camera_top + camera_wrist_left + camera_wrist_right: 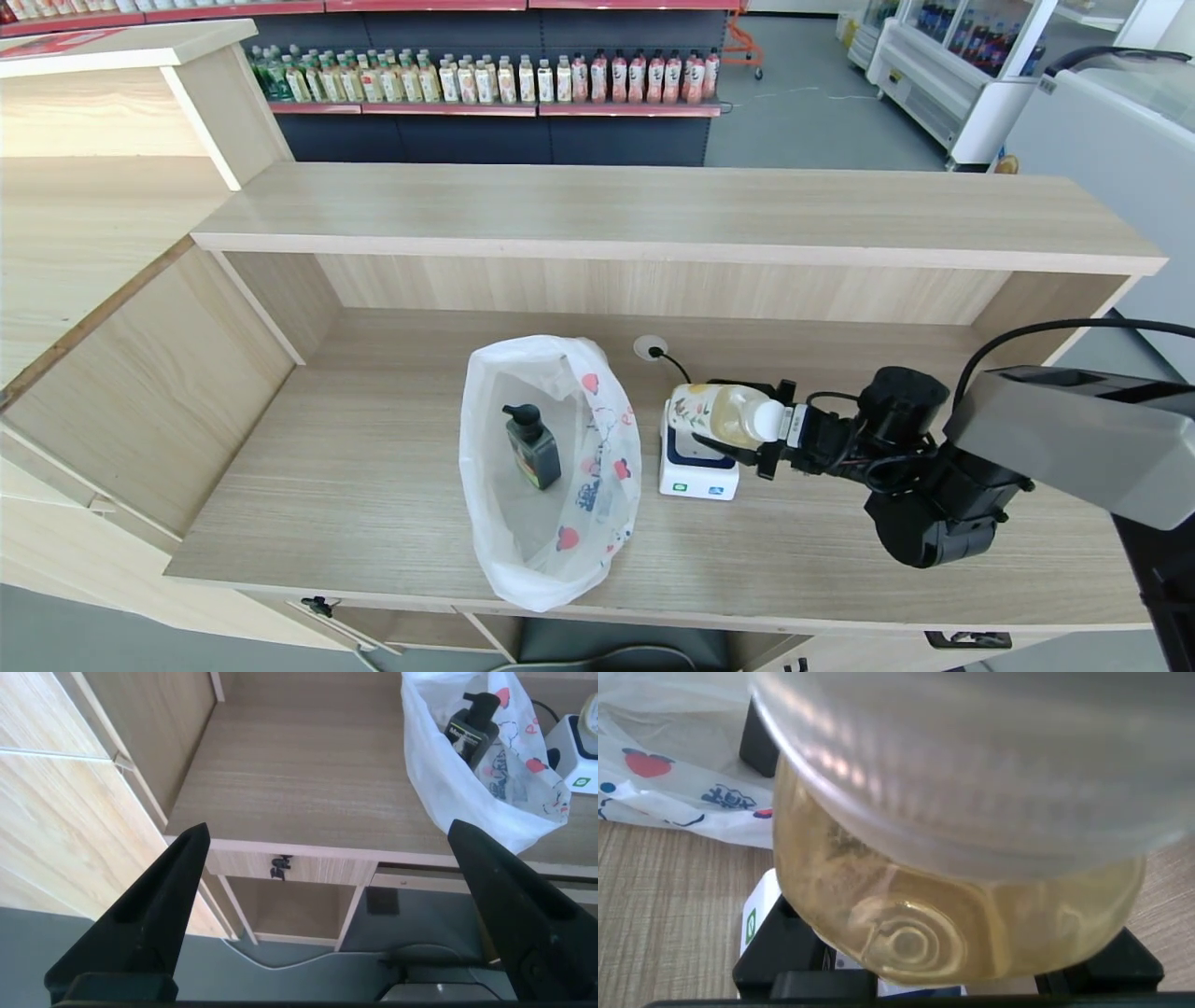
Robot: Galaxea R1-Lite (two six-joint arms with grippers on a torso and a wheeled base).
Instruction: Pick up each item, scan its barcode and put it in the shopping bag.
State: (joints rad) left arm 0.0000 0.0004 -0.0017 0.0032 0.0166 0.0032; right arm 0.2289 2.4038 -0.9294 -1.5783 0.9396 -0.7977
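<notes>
Bottle (717, 413) is pinched sideways by the right claw (724, 420) over the scanner (696, 478) at the middle of the desk (355, 485); left claw (327, 836) is spread.

Wooden counter (355, 467) bears the shopping bag (597, 490) and a scanner (696, 478)

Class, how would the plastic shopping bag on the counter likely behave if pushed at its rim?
Probably floppy: the shopping bag is thin, translucent, wrinkled film. Likely light, so it may slide, though the dark pump bottle inside should anchor it somewhat.
</notes>
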